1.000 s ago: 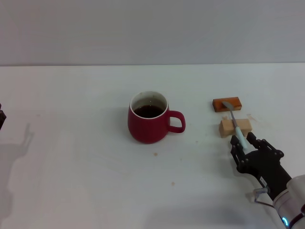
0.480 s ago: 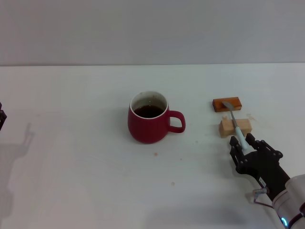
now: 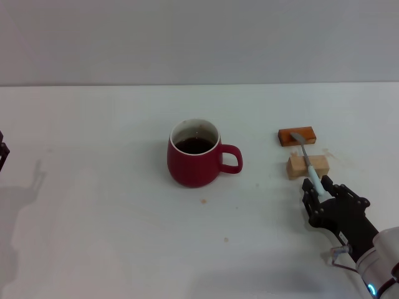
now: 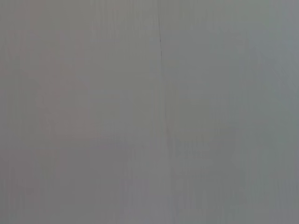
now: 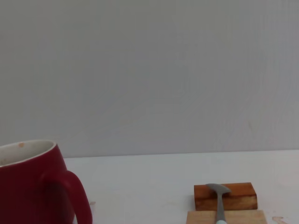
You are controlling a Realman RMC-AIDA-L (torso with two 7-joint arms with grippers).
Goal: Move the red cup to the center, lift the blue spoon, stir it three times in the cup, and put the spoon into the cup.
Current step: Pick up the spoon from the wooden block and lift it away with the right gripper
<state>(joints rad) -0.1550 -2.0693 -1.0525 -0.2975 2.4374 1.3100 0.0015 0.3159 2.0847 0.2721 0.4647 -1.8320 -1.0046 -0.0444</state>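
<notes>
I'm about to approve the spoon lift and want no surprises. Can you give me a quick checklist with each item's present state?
1. red cup at table centre, upright: ok.
2. blue spoon lying across the orange-brown block and tan block: ok.
3. right gripper around the spoon's handle end: ok.
4. Fingers closed firmly on the handle: cannot tell.
5. Path from spoon to cup free of objects: ok.
6. left gripper at the table's left edge, away from the work: ok.

The right gripper (image 3: 317,188) is reaching forward low at the near right, fingers parted; the left arm (image 3: 2,152) is sitting parked at the far left edge.
</notes>
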